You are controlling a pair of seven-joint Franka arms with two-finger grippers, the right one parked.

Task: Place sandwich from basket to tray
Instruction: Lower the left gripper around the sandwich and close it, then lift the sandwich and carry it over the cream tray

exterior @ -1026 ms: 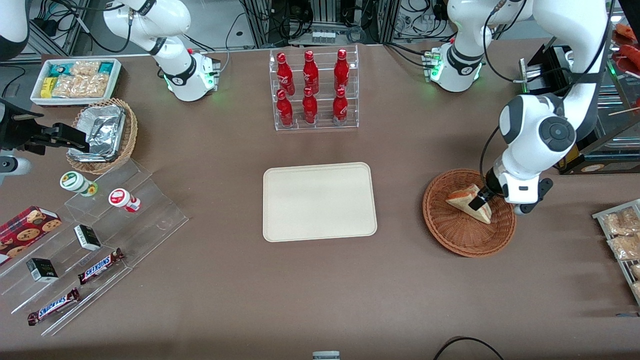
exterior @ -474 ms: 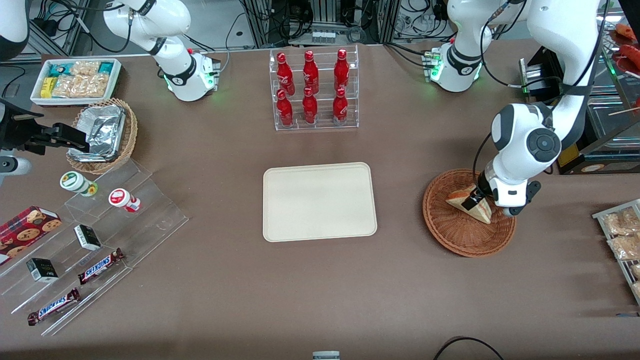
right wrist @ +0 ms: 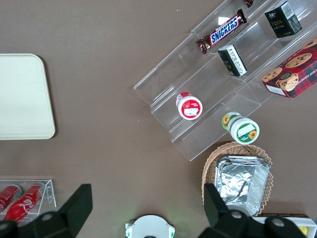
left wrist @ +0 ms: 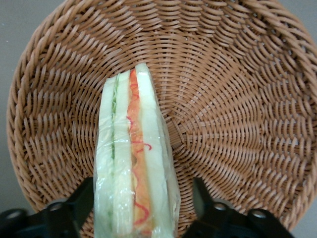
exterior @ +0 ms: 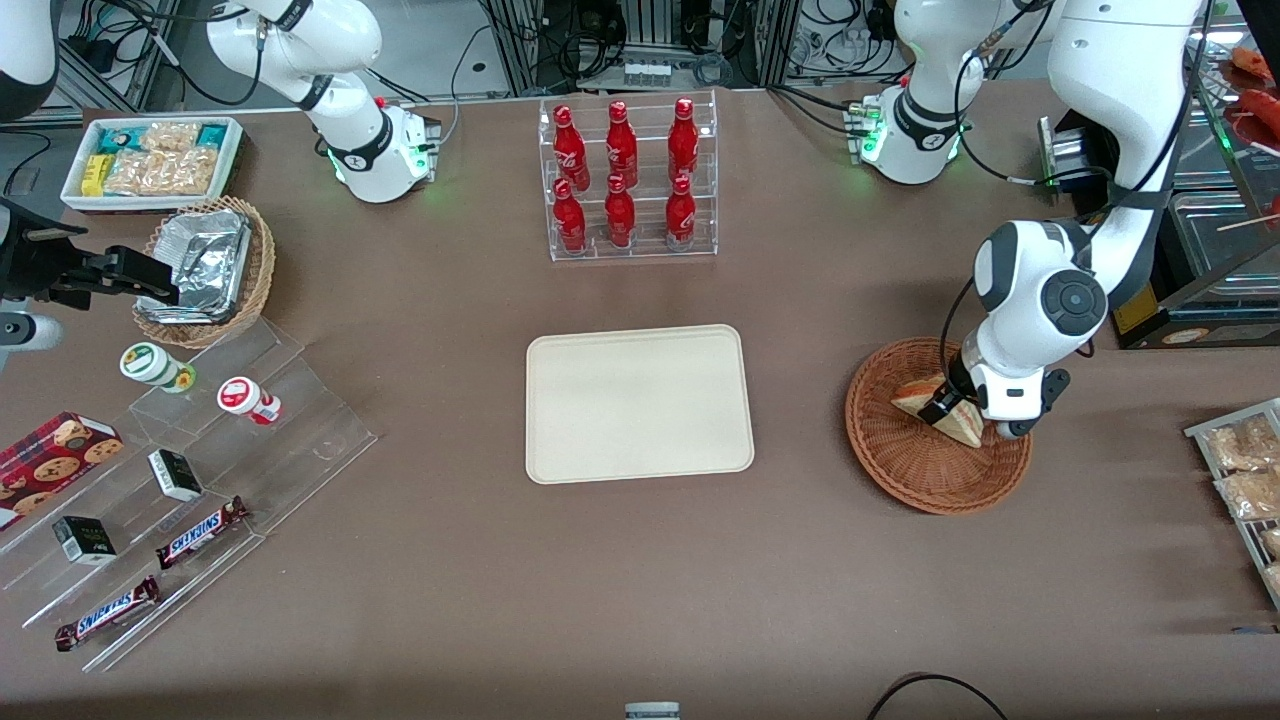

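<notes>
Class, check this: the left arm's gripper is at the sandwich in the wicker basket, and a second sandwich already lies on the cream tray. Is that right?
Not quite. The cream tray has no sandwich on it, as the front view shows. The rest holds: the gripper is at the sandwich in the wicker basket.

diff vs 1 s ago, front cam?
The left arm's wrist moved down, and its gripper came down with it onto the sandwich. In the wrist view the fingers now straddle the wedge, with a small gap at one side. The sandwich looks barely moved, still in the basket. Tray unchanged.
</notes>
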